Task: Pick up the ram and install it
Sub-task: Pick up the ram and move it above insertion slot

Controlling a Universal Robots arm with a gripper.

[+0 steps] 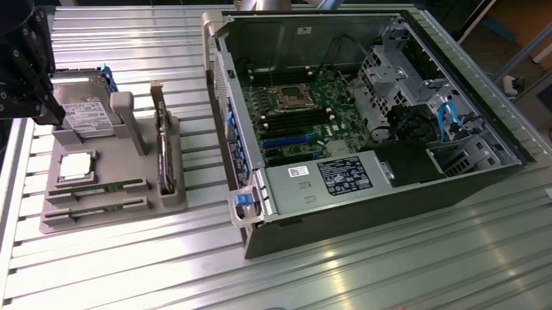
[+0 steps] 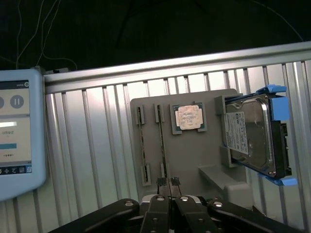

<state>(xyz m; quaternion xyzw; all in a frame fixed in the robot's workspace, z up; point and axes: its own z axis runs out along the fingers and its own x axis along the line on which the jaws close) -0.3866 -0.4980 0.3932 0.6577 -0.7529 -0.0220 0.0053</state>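
Above the grey tray (image 2: 194, 155) on the bench (image 2: 87, 145), the tool (image 2: 168, 181) has its fingers pressed together and holds nothing. The ram (image 2: 162, 141), a thin green stick, sits on edge in a tray slot, beside a second stick (image 2: 141, 145) and the processor chip (image 2: 188, 117).

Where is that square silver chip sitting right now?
On the exterior view's left, the silver chip lies flat on the gray tray, between the hard drive and the ram slots.
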